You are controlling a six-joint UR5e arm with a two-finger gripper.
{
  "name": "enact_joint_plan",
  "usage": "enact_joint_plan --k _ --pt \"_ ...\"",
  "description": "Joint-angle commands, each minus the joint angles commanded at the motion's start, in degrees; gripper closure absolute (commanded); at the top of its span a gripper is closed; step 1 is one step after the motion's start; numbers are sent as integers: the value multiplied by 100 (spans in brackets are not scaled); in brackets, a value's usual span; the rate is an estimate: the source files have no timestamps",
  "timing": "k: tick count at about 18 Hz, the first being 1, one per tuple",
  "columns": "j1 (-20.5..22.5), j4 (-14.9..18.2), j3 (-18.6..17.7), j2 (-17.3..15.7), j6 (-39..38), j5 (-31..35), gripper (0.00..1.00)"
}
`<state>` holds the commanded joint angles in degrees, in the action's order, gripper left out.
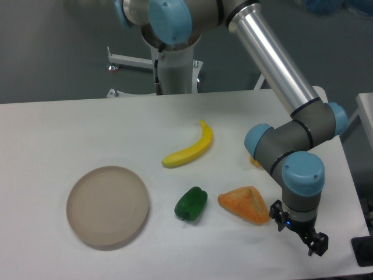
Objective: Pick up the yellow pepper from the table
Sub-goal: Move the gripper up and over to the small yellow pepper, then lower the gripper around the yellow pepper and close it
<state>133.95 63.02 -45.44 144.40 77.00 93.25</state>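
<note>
Only a small yellow-orange sliver of the yellow pepper (pixel 255 161) shows, peeking out from behind the arm's grey wrist joint at the right of the white table (pixel 70 134). The rest of it is hidden by the arm. My gripper (pixel 298 232) hangs near the table's front right edge, in front of and to the right of the pepper and well apart from it. Its black fingers (pixel 318 244) stand spread, with nothing between them.
An orange triangular wedge (pixel 245 204) lies just left of the gripper. A green pepper (pixel 191 203) sits further left, a yellow banana (pixel 189 149) behind it, and a round beige plate (pixel 107 205) at the front left. The table's right edge is close to the gripper.
</note>
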Motion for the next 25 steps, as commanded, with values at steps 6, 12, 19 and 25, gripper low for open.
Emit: enact_joint_plan --k 6,12,19,25 --pt "0 26 -79 -96 -53 79 0" --pt "-18 369 -552 -614 -53 79 0" --pt "35 1317 -1318 -1458 8 88 0" --pt "175 1486 -2151 -2003 44 579 0"
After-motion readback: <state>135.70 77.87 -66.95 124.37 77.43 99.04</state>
